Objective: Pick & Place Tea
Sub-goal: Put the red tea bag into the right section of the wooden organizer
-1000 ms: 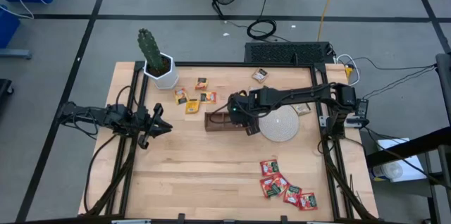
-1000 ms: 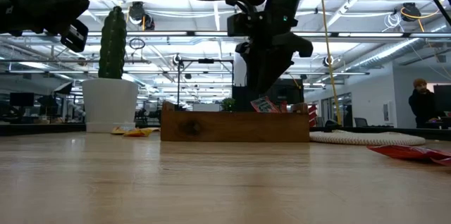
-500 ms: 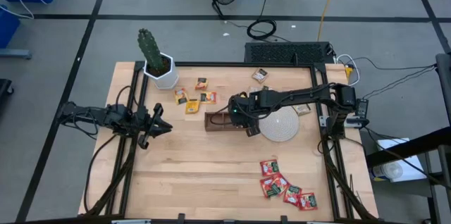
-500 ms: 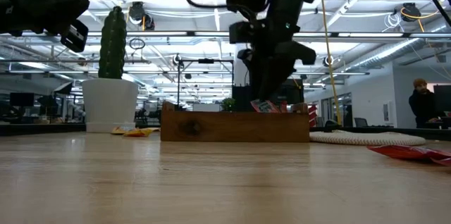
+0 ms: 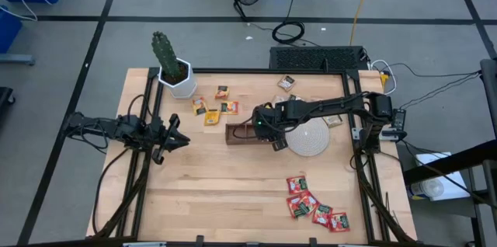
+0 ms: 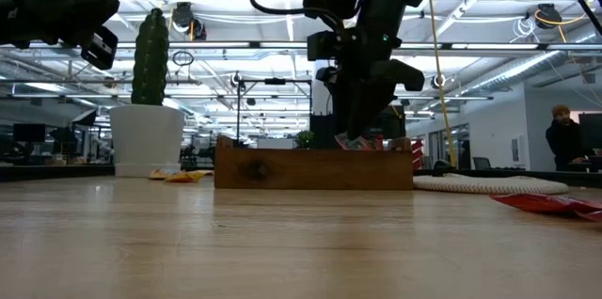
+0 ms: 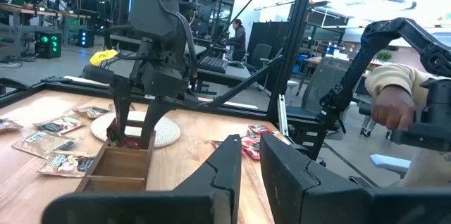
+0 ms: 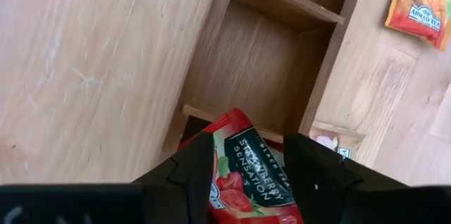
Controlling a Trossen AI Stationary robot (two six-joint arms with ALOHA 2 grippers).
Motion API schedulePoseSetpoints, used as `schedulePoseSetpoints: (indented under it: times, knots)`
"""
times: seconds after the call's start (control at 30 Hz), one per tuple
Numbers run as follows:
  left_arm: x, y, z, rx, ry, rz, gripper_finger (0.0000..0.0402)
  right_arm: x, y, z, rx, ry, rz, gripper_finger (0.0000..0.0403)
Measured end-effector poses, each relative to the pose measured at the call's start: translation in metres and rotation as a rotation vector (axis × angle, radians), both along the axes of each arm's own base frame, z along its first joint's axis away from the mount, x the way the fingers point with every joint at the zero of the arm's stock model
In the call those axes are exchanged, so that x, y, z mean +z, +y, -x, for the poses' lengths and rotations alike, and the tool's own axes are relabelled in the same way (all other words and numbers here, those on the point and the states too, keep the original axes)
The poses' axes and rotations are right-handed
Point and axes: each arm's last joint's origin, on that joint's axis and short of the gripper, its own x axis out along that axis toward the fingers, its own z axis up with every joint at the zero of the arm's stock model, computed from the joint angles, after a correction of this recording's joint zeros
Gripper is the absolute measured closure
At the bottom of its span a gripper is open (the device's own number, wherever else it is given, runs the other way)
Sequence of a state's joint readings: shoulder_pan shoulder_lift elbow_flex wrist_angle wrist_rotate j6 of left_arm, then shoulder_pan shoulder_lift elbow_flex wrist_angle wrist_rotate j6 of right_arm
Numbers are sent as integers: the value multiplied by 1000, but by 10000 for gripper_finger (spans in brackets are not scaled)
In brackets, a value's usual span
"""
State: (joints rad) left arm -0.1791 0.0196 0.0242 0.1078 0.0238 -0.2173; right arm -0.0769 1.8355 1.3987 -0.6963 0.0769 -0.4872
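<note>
In the high view, a cluster of red tea sachets point(image 5: 314, 206) lies nearest the bottom edge of the frame, at the lower right of the wooden table point(image 5: 217, 193). Above it, near the centre of the frame, the right gripper point(image 5: 268, 132) hangs over the right end of the brown wooden tray point(image 5: 237, 134). Its two fingers are part open around a red strawberry tea sachet point(image 8: 248, 178), which the right wrist view shows lying between them in the tray's end compartment. In the low view this sachet point(image 6: 350, 140) sits right at the tray's top rim point(image 6: 313, 168), under the dark gripper. The round whitish disc point(image 5: 309, 137) lies just right of the tray, partly under the right arm.

At the left middle of the high view, the left gripper point(image 5: 175, 140) waits just inside the table's left edge, well apart from the tray. In the left wrist view its fingers point(image 7: 229, 175) stand almost together, with only a narrow slit between them and nothing held.

Farther up the frame, yellow-orange sachets point(image 5: 211, 109) lie scattered left of centre, and tan sachets point(image 5: 286, 82) sit near the top edge of the table. At the upper left of the table stands a cactus in a white pot point(image 5: 175, 72).
</note>
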Motion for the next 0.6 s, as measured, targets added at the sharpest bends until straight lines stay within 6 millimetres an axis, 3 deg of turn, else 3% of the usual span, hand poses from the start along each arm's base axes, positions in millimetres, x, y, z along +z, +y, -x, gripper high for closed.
schedulePoseSetpoints:
  times: [0.3, 0.6]
  knots:
    - [0, 0, 0, 0, 0, 0, 344, 0, -4, 0, -11, -1, -1, 248]
    - [0, 0, 0, 0, 0, 0, 344, -13, -4, 6, -19, 17, -5, 248]
